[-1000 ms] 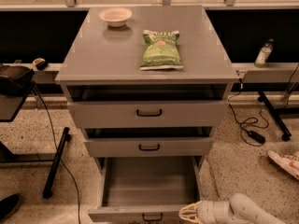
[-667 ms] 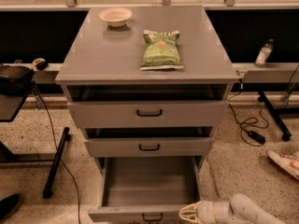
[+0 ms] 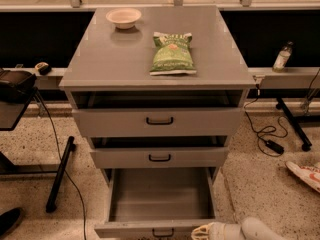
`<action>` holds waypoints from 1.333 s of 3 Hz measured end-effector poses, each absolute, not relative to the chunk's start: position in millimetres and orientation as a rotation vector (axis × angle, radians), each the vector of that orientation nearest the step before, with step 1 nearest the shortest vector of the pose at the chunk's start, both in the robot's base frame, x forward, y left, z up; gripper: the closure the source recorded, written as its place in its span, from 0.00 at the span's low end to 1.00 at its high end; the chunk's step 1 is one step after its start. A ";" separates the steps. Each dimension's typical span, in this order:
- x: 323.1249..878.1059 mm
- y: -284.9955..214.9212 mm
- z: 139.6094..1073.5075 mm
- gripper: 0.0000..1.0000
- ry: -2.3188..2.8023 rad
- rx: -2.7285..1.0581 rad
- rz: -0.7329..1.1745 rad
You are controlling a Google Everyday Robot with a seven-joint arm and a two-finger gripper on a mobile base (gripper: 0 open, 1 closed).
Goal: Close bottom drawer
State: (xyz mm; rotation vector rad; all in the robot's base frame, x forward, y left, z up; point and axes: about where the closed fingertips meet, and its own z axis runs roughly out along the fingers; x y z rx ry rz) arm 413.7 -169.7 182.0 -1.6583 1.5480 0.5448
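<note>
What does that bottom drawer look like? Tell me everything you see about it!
The bottom drawer is grey, metal by its look, and stands pulled far out of the cabinet. Its deep tray shows only a plain grey floor and side walls. The slim front panel lies at the picture's lower edge, with a small black loop handle in its middle. The pale gripper sits by the panel's right end; whether it touches the drawer cannot be told.
</note>
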 end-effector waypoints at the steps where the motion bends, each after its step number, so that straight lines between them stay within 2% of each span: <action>1: 419.7 -158.9 171.3 1.00 1.540 -1.668 0.509; 3: 452.3 -119.1 152.0 1.00 1.615 -1.483 0.677; 4: 452.3 -119.1 152.0 1.00 1.615 -1.483 0.677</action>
